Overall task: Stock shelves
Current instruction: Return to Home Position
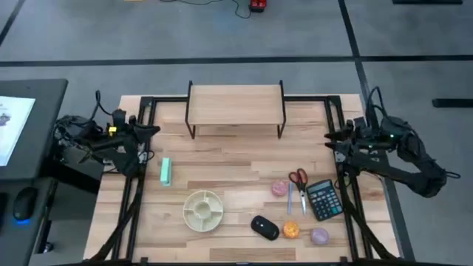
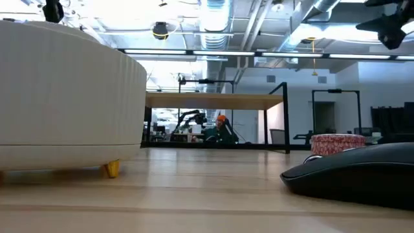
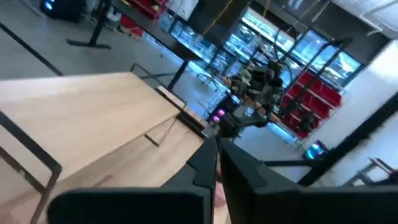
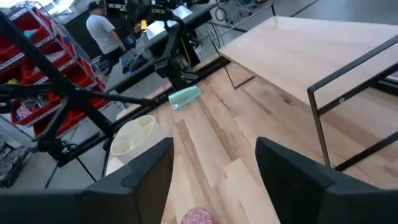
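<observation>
Light wood topped the shelf (image 1: 235, 100), which from above stood bare at the far middle of the desk (image 1: 236, 166). The left tool (image 1: 151, 131) and right tool (image 1: 330, 140) hung off either end of the shelf, clear of the goods; a parked pose, I judged. A green block (image 1: 165, 171), round dish (image 1: 203, 209), black mouse (image 1: 264, 227) and calculator (image 1: 322, 199) lay in front of the shelf, unstocked.

From desk level, dish and mouse loomed close, the shelf well behind them.

At the left wrist, the tool's fingers were pressed together on nothing, beside the shelf.

At the right wrist, the tool gaped wide and empty, beside the shelf's other end.
</observation>
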Motion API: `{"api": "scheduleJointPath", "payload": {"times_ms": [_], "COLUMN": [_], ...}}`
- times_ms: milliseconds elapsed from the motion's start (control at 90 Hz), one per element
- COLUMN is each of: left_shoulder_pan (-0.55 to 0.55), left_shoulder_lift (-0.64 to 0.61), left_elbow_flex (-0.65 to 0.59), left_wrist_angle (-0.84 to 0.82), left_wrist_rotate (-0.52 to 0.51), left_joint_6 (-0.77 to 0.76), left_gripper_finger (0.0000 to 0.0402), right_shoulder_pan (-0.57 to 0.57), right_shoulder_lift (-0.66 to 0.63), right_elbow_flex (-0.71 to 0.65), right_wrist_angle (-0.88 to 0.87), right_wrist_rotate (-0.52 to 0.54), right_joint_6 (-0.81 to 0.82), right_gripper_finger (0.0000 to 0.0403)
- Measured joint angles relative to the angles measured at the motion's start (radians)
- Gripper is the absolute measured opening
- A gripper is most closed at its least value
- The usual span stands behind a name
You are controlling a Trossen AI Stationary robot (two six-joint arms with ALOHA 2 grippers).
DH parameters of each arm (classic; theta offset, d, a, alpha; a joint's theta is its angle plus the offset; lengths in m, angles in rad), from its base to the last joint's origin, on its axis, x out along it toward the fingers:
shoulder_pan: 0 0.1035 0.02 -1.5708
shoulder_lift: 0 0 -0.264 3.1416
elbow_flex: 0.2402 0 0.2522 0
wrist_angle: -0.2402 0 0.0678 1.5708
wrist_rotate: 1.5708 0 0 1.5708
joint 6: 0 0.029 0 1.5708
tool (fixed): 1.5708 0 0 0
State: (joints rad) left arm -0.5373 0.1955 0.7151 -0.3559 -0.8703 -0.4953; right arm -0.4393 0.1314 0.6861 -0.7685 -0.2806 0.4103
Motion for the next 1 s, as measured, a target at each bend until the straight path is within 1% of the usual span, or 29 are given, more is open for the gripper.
{"api": "scheduleJointPath", "payload": {"times_ms": [144, 311, 433, 500, 656, 700, 789, 911, 1000], "left_shoulder_pan": [0.0, 0.0, 0.0, 0.0, 0.0, 0.0, 0.0, 0.0, 0.001], "left_shoulder_lift": [-0.015, -0.015, -0.037, -0.075, -0.196, -0.195, -0.19, -0.195, -0.191], "left_elbow_flex": [0.0, -0.001, -0.036, -0.065, -0.155, -0.17, -0.189, -0.235, -0.264], "left_wrist_angle": [-0.083, -0.101, -0.094, -0.097, -0.065, -0.046, -0.049, 0.012, 0.083], "left_wrist_rotate": [0.102, 0.201, 0.281, 0.32, 0.399, 0.405, 0.471, 0.484, 0.529], "left_joint_6": [-0.074, -0.051, -0.025, -0.025, -0.019, 0.0, 0.025, 0.051, 0.08], "left_gripper_finger": [0.0, 0.0, 0.0, 0.0, 0.0, 0.0, 0.0, 0.0, 0.0], "right_shoulder_pan": [0.0, 0.0, 0.003, 0.003, 0.007, 0.007, 0.007, 0.005, 0.005], "right_shoulder_lift": [-0.039, -0.127, -0.128, -0.128, -0.128, -0.129, -0.128, -0.126, -0.126], "right_elbow_flex": [-0.001, -0.001, 0.01, 0.01, 0.003, 0.003, 0.002, 0.003, 0.003], "right_wrist_angle": [-0.006, -0.009, -0.007, 0.033, 0.055, 0.056, 0.056, 0.026, -0.012], "right_wrist_rotate": [0.0, 0.044, 0.051, 0.051, 0.072, 0.078, 0.11, 0.133, 0.124], "right_joint_6": [0.015, 0.076, 0.113, 0.119, 0.143, 0.148, 0.191, 0.219, 0.218], "right_gripper_finger": [0.0182, 0.0154, 0.0138, 0.0132, 0.0126, 0.0126, 0.0126, 0.0126, 0.0126]}}
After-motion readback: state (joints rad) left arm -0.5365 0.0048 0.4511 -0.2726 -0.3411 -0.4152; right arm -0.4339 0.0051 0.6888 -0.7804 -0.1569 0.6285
